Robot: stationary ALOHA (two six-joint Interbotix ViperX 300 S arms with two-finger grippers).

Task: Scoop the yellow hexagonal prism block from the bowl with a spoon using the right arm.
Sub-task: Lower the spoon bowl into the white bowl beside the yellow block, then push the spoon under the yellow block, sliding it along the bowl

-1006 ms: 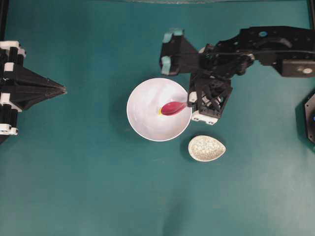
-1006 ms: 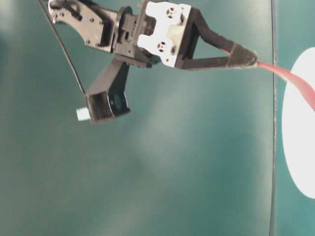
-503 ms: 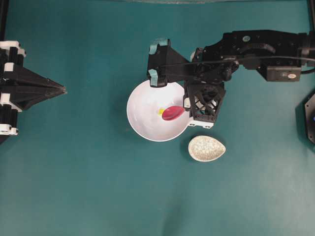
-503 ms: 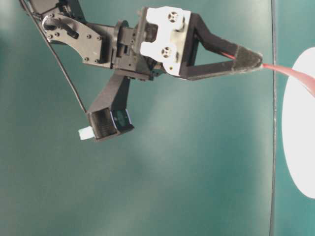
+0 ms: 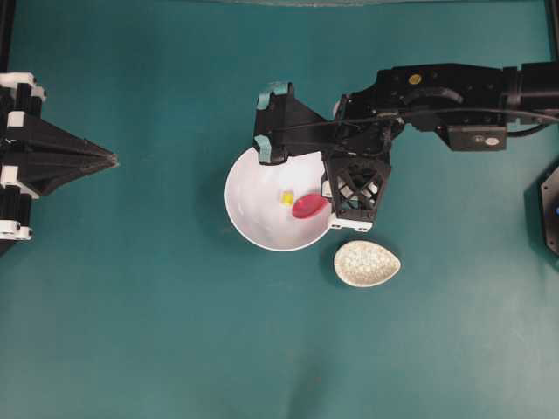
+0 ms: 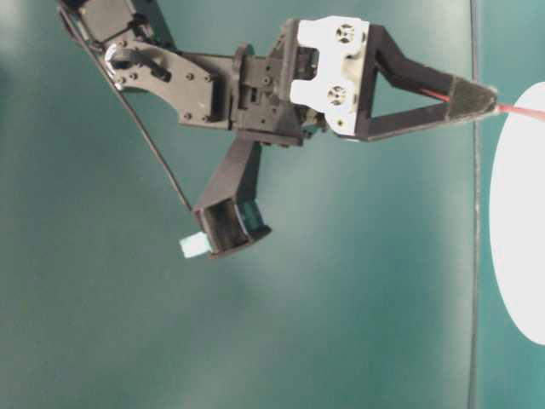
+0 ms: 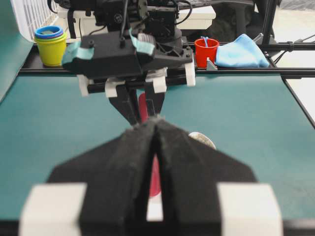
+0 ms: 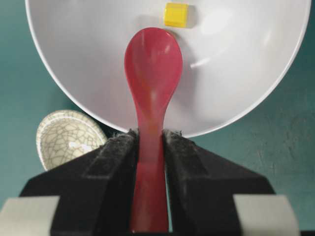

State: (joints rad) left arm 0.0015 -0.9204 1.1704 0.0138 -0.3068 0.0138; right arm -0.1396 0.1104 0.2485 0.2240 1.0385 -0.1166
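Observation:
The white bowl (image 5: 253, 196) holds the yellow hexagonal prism block (image 5: 286, 198) near its middle. My right gripper (image 5: 330, 204) is shut on the handle of the pink-red spoon (image 5: 307, 206), whose scoop lies inside the bowl just right of the block. In the right wrist view the block (image 8: 175, 14) sits just past the tip of the spoon (image 8: 152, 64) on the floor of the bowl (image 8: 236, 73), with the gripper (image 8: 151, 135) at the rim. The table-level view shows the gripper (image 6: 490, 98) above the bowl (image 6: 519, 221). My left gripper (image 5: 113, 160) is shut and empty at the far left.
A small speckled egg-shaped dish (image 5: 367, 263) sits just right of the bowl, below the right gripper, and shows in the right wrist view (image 8: 66, 137). Stacked yellow and blue cups (image 7: 49, 44), a red cup (image 7: 205, 49) and a blue cloth (image 7: 243, 51) stand beyond the table's far edge.
The right arm has come down a little and turned slightly. The spoon's scoop looks shorter and sits slightly lower. The block now shows apart from the spoon's tip. The left arm is still.

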